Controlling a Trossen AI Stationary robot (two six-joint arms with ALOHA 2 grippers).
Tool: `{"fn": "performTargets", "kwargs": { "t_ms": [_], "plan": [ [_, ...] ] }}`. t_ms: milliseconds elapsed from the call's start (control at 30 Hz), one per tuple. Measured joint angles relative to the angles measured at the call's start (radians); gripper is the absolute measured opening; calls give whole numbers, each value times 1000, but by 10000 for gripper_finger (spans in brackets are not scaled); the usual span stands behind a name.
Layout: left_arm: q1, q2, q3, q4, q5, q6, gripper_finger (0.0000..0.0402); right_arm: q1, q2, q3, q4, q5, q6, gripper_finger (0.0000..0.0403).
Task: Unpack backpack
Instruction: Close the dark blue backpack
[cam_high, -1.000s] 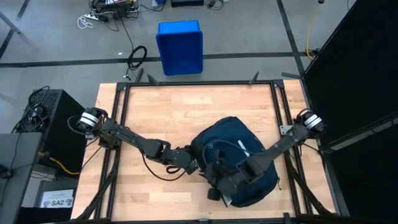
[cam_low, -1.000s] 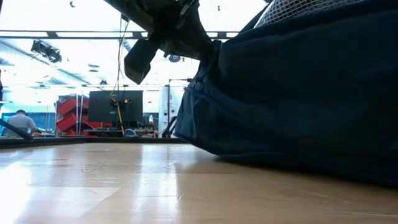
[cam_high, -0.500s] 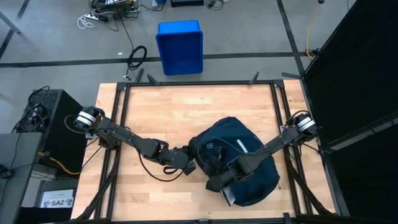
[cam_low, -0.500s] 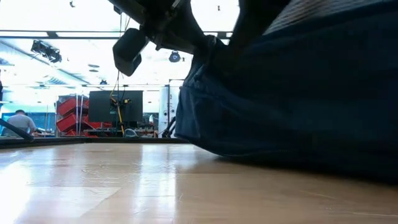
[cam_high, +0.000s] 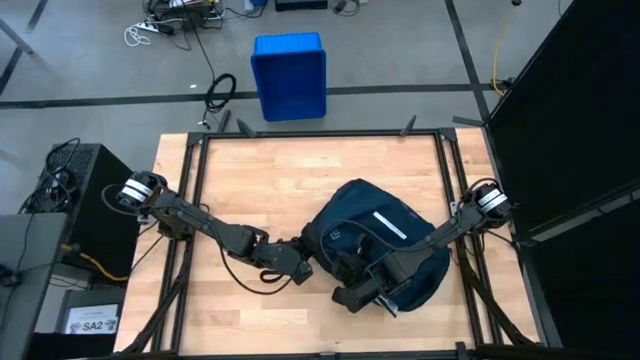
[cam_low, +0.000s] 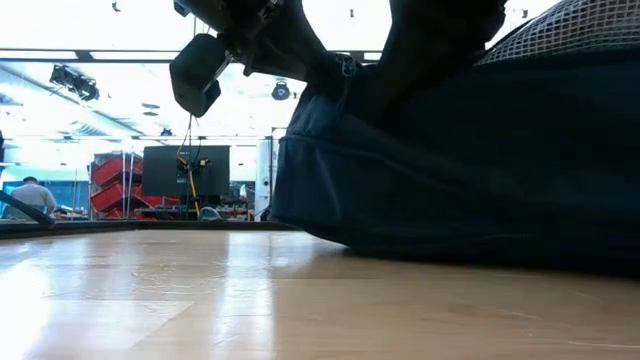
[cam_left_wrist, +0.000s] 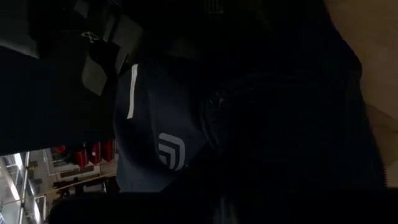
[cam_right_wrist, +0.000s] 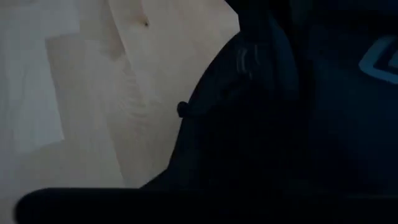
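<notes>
The backpack is lying on the desk. It is being pinned by the clenched left pincer; the right pincer, its state untellable, is being worked at the near edge. Next, the zipper probably needs finding.

A bright blue plastic bin stands on the grey floor beyond the wooden table, black cables coil just beside it, a black box sits near the table's left edge, and red shelving, perhaps crates, shows in the room behind.
</notes>
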Motion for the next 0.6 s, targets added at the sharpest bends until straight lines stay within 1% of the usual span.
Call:
{"fn": "performTargets", "kwargs": {
  "t_ms": [267,367,500,600],
  "plan": [
    [0,0,0,0,4,-3,0,-5,0,0,101,-10,6,183],
    [-3,0,0,2,3,-4,0,-26,0,0,124,-13,10,218],
    [-10,0,0,11,-3,-4,0,-63,0,0,142,-41,24,246],
    [-13,0,0,9,-5,-6,0,-89,3,0,148,-69,22,244]
  ]
}}
